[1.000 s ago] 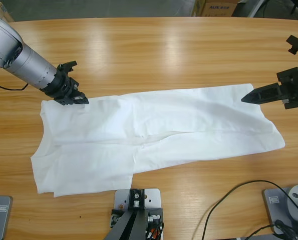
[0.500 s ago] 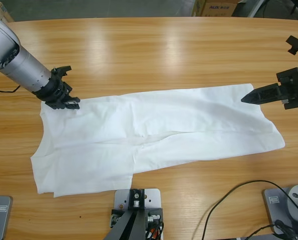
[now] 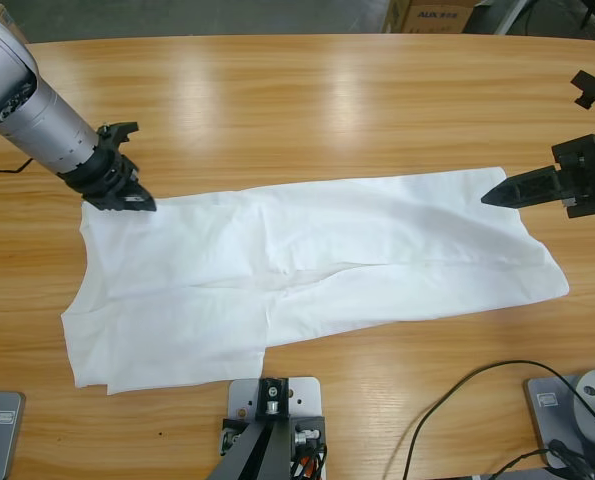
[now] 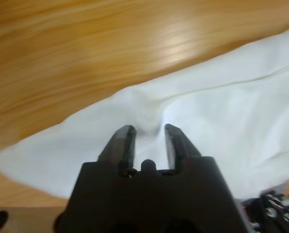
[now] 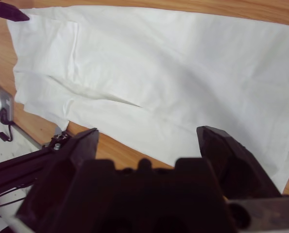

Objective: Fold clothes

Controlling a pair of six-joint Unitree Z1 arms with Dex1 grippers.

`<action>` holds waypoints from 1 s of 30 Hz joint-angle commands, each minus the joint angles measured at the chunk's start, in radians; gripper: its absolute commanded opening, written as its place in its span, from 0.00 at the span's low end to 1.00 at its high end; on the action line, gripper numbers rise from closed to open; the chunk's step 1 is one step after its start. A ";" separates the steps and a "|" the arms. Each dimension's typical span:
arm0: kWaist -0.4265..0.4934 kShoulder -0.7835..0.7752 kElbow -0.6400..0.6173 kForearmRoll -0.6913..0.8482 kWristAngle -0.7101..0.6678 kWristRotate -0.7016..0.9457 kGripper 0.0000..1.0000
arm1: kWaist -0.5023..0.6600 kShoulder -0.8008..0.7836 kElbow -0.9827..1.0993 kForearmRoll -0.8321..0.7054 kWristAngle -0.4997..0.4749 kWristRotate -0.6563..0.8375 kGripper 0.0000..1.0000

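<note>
The clothes (image 3: 327, 260) are one white shirt lying flat in a long band across the wooden table (image 3: 307, 100), folded over along its length. At the shirt's upper left corner, my left gripper (image 3: 137, 200) rests on the cloth. In the left wrist view its jaws (image 4: 146, 128) stand apart, with a pucker of the white fabric (image 4: 231, 97) between the tips. My right gripper (image 3: 492, 197) hovers at the shirt's right end. Its jaws (image 5: 151, 133) are open wide above the cloth (image 5: 159, 63), holding nothing. The left gripper's tip (image 5: 3, 12) also shows in the right wrist view.
Bare table runs along the far side behind the shirt. A black cable (image 3: 457, 400) loops on the table at the front right. A cardboard box (image 3: 432, 15) stands beyond the far edge.
My left gripper has shifted slightly leftward at the shirt's upper left corner and opened. The shirt and the right arm have stayed put.
</note>
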 commanded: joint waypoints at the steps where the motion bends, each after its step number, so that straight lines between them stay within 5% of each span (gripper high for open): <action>1: 0.072 -0.134 0.015 0.102 0.153 -0.015 1.00 | -0.009 0.023 0.029 -0.009 -0.007 0.014 0.83; 4: 0.000 -0.192 0.003 0.140 0.161 -0.017 1.00 | -0.009 0.021 0.029 -0.009 -0.008 0.014 0.83; 8: -0.249 -0.201 -0.006 0.154 0.108 0.001 0.99 | -0.009 0.022 0.029 -0.010 -0.009 0.014 0.83; 12: -0.403 -0.188 0.013 0.131 0.102 0.331 1.00 | -0.008 0.020 0.030 -0.010 -0.009 0.014 0.83; 17: -0.449 -0.184 0.024 0.127 0.104 0.769 0.99 | -0.007 0.013 0.033 -0.010 -0.009 0.014 0.83; 20: -0.451 -0.091 0.005 0.121 0.131 0.888 0.99 | -0.007 0.013 0.033 -0.010 -0.009 0.014 0.83; 30: -0.472 0.086 0.041 0.010 0.181 0.836 0.99 | -0.007 0.014 0.033 -0.010 -0.010 0.014 0.83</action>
